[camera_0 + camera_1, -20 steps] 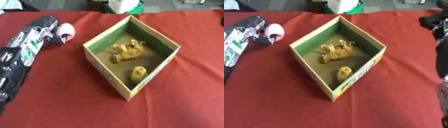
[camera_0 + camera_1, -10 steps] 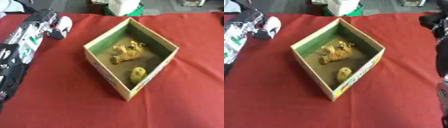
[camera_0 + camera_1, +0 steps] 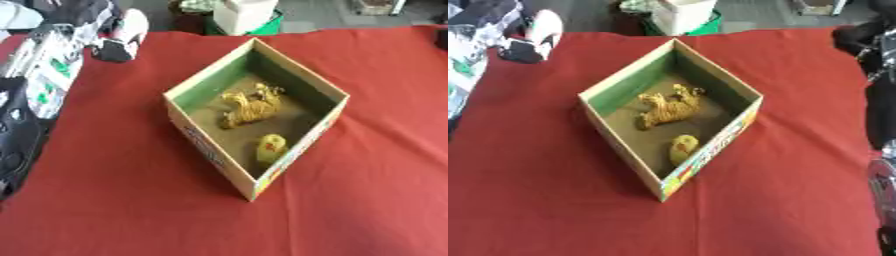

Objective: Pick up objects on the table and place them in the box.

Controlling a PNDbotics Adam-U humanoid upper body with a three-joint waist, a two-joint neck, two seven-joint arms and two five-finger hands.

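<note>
An open cardboard box (image 3: 203, 145) with a green inner wall stands cornerwise in the middle of the red cloth. Inside it lie a yellow striped toy tiger (image 3: 249, 104) and a small yellow-green thing (image 3: 269, 148). My left arm comes in along the left edge. My left hand (image 3: 94, 21) is at the far left, above the cloth, curled on a pale pink rounded thing (image 3: 133, 26). It is left of the box and beyond it, not over it. Dark parts of my right arm (image 3: 878, 100) show at the right edge; its hand I cannot make out.
The red cloth (image 3: 114, 200) covers the table around the box. Beyond the far edge stand a white container (image 3: 245, 12) and a green thing (image 3: 276, 25). My left forearm (image 3: 39, 80) lies over the cloth's left side.
My left hand has risen with the pink thing. The box and its contents have stayed put.
</note>
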